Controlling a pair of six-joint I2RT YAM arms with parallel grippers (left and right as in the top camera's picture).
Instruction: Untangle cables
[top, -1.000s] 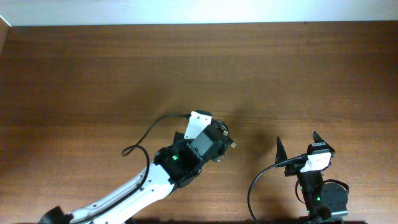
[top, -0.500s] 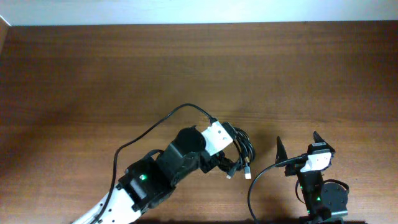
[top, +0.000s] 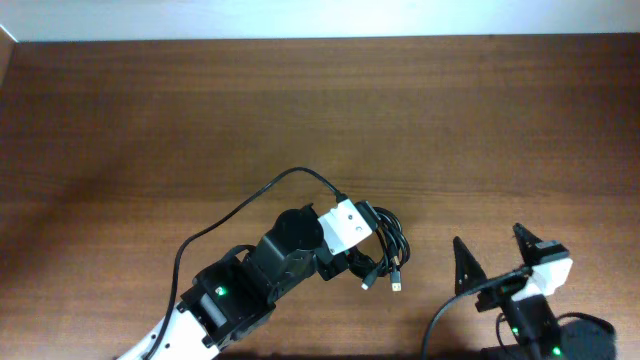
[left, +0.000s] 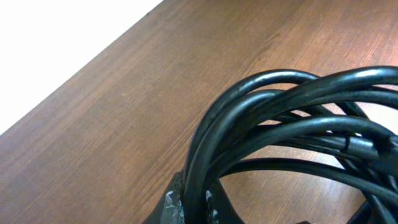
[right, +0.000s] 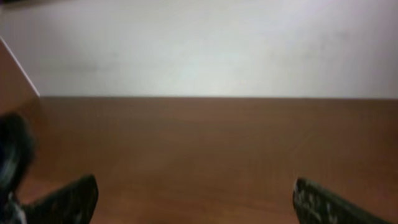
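Looks barely started: cables wound in one tight coil with loops overlapping, two plugs dangling at its lower edge, no strand pulled free yet, so all the separating left to do. Hangs above the front middle of the tabletop, pinched by the left claw, clamped narrow on several loops at the coil's edge; lifted clear of the table. Right claw spread wide, empty, touching nothing, near the coil on its right.
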